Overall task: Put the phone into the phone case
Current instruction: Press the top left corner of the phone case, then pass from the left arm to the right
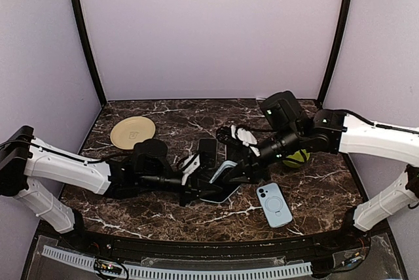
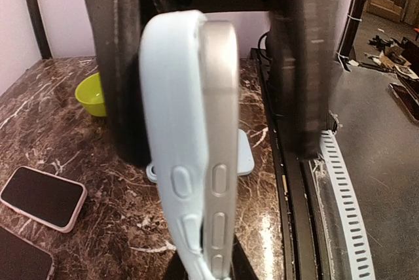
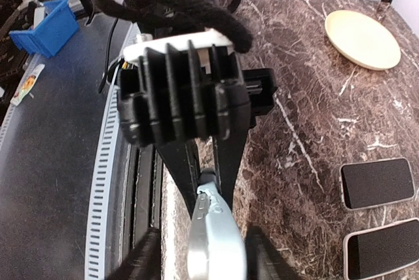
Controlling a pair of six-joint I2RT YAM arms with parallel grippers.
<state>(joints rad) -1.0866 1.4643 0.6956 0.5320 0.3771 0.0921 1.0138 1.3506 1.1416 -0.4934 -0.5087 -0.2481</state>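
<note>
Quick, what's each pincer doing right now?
Left pincer: shut on the phone.
Right pincer: open, straddling phone and case.

Upright, edge-on phone (image 2: 221, 129) pressed against a blue case (image 2: 171, 129); blurred dark fingers (image 2: 121, 64) flank them; bowl (image 2: 90, 93) and another phone (image 2: 44, 196) on worktop (image 2: 39, 116).

A cream plate (image 1: 133, 132) is sitting on the dark marble table (image 1: 314, 188). A black-screened phone (image 1: 207, 148) is lying face up to the right of the plate. A second dark-screened phone (image 3: 383, 247) is lying beside it, on the side away from the plate. A green bowl (image 1: 299, 158) is sitting far to the plate's right, half hidden. A spare light blue case (image 1: 273, 205) is lying flat, also far right of the plate but closer to the table's front edge. Whether it is holding a phone cannot be told.
</note>
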